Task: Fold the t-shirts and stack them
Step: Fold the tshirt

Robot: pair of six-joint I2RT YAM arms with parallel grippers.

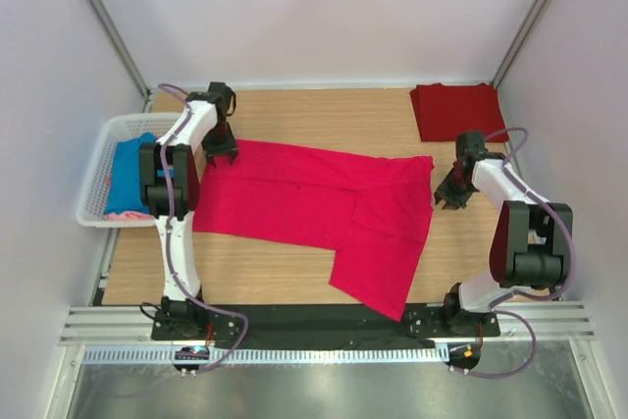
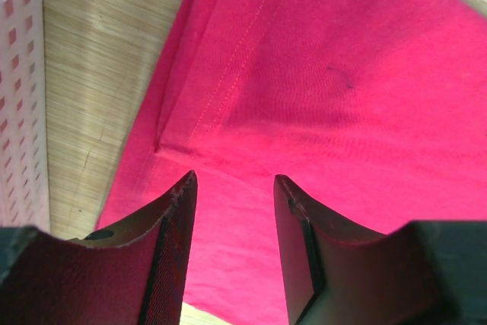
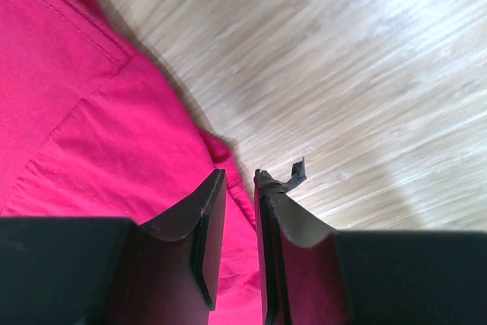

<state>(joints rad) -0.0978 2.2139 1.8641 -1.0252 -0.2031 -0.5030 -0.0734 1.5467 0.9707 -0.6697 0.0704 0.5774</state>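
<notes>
Left jaws over stitched pinkish-red t-shirt

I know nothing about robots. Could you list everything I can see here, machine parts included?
Bright pinkish-red t-shirt: one, partly folded mid-table.
Dark red t-shirt: one, folded, far right corner.
Basket: one, white lattice, table's left edge.
Blue t-shirt: one, in the basket.
Pale pink cloth: one, in the basket's near end.
Table: one, light wood.
Left arm, right arm: white and black, bases at near edge.
Left gripper: black, jaws apart over the partly folded shirt's left end.
Right gripper: black, jaws nearly together at that shirt's right edge.
</notes>
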